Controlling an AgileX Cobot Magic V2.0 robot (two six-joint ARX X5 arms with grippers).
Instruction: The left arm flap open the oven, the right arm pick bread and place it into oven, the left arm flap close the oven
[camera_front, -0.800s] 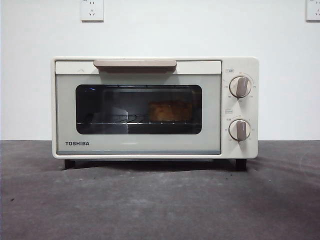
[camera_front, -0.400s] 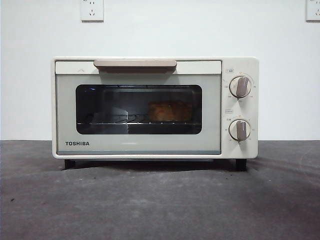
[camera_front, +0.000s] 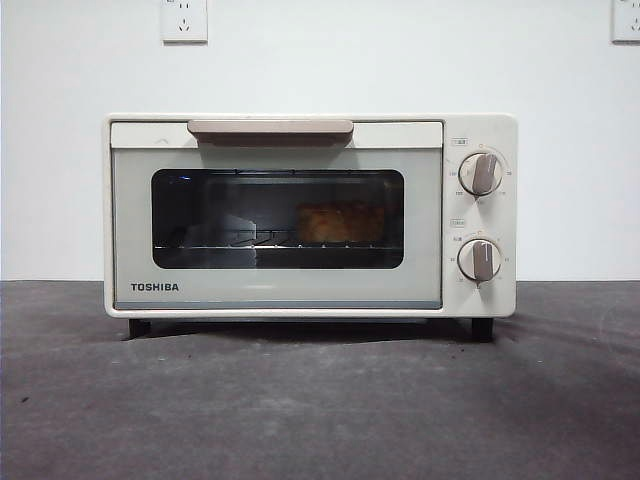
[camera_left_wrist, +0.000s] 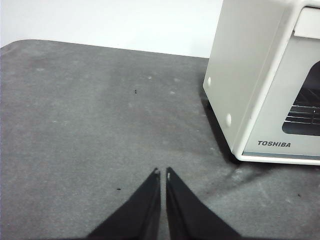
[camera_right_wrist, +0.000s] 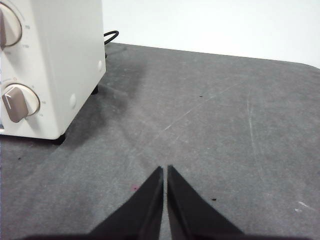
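Observation:
The cream-white TOSHIBA oven (camera_front: 310, 215) stands in the middle of the dark table with its glass door closed. The golden-brown bread (camera_front: 340, 222) lies on the rack inside, right of centre behind the window. My left gripper (camera_left_wrist: 162, 172) hovers over bare table off the oven's (camera_left_wrist: 260, 85) left side, jaws shut and empty. My right gripper (camera_right_wrist: 165, 169) hangs over the table off the oven's (camera_right_wrist: 50, 65) knob side, also shut on nothing. Neither arm shows in the front view.
Two beige knobs (camera_front: 481, 173) sit on the oven's right panel, and a beige bar handle (camera_front: 270, 127) runs along the door's top. A black power cord (camera_right_wrist: 111, 35) trails behind the oven. Wall sockets (camera_front: 184, 19) are on the white wall.

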